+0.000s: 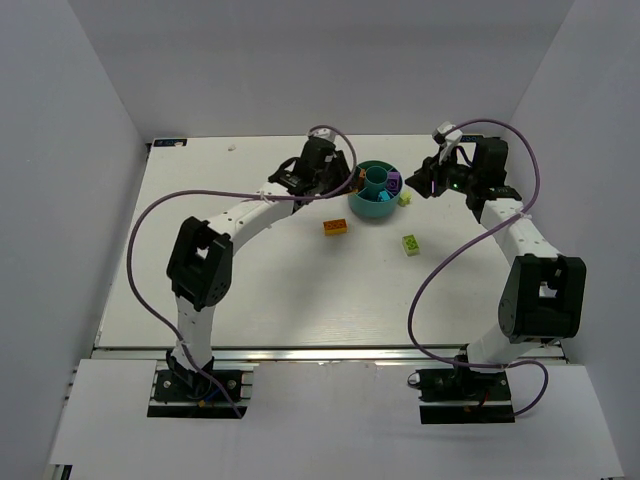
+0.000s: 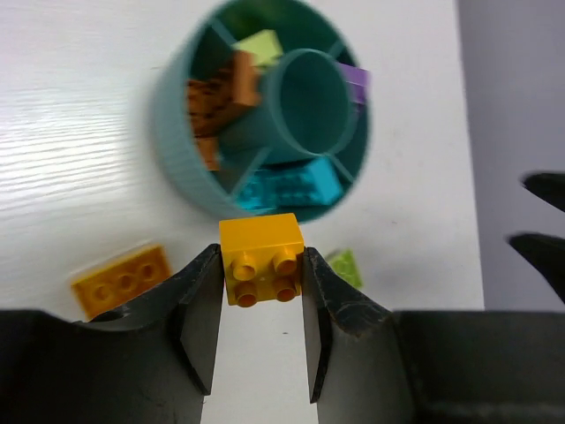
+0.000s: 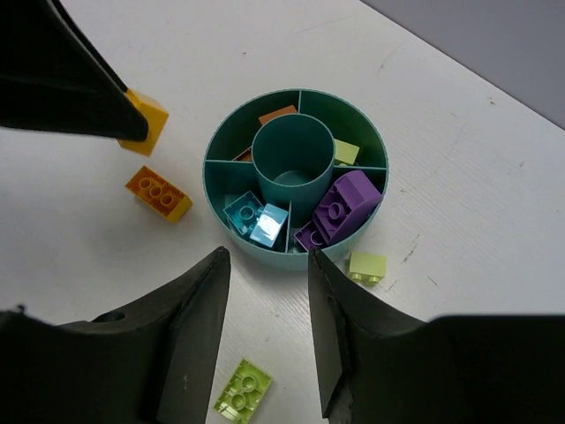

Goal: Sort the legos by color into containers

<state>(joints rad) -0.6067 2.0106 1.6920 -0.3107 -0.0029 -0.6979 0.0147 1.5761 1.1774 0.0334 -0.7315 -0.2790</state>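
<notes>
My left gripper (image 2: 260, 256) is shut on a small yellow lego (image 2: 261, 259), held well above the table beside the teal bowl (image 2: 172, 150); the same lego (image 3: 144, 121) shows in the right wrist view. The bowl's sections hold orange legos (image 2: 216, 102), a lime one (image 2: 261, 46), purple ones (image 3: 346, 201) and cyan ones (image 3: 258, 219). Its central cup (image 3: 293, 152) looks bare. My right gripper (image 3: 267, 258) hovers open to the right of the bowl, with nothing between its fingers. In the top view the bowl (image 1: 362, 206) sits between both grippers.
A long yellow-orange brick (image 1: 336, 228) (image 2: 122, 279) (image 3: 158, 193) lies on the table left of the bowl. A lime brick (image 1: 410, 244) (image 3: 242, 389) lies nearer the arms. A small lime brick (image 1: 405, 199) (image 3: 367, 267) (image 2: 344, 265) rests against the bowl's right side.
</notes>
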